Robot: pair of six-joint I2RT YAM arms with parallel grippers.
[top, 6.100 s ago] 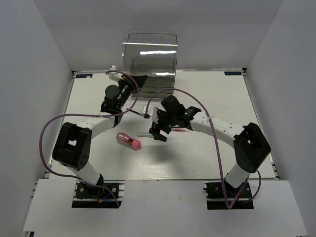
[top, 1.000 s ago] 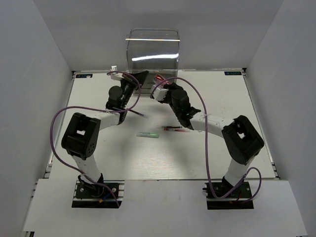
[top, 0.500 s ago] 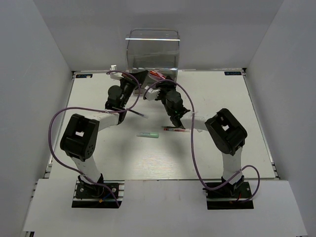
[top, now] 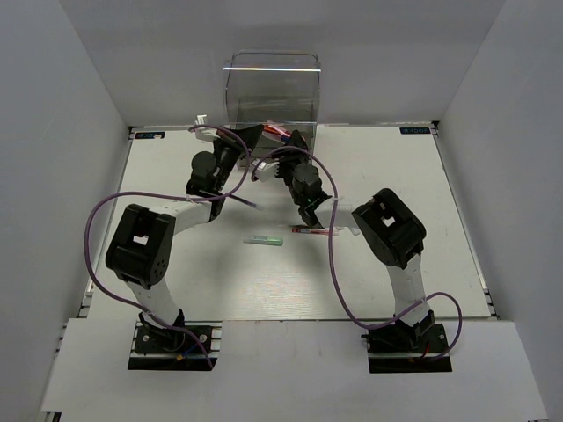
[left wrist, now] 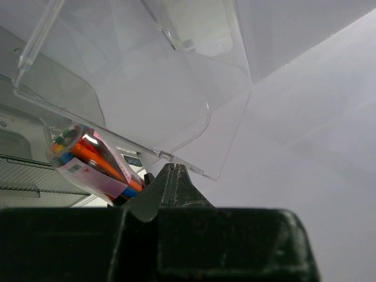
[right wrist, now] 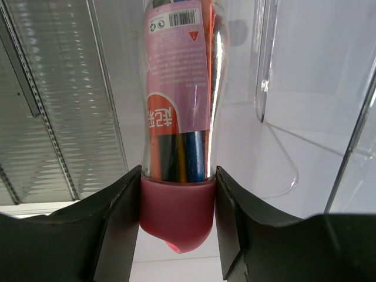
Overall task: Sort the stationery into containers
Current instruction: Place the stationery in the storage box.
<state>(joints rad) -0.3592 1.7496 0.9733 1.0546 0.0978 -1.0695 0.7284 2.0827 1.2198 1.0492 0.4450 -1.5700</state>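
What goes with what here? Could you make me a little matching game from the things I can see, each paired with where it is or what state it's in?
Things:
1. pink-capped bottle of pens
2. green-capped white marker
3. left gripper
4. clear cabinet

Places or states:
A. standing at the far edge of the table
B. lying loose on the table, in front of both arms
C. fingers closed together
D. clamped between the fingers of the right gripper

Pairs: 1-D, 2-B, 3-C, 4-A
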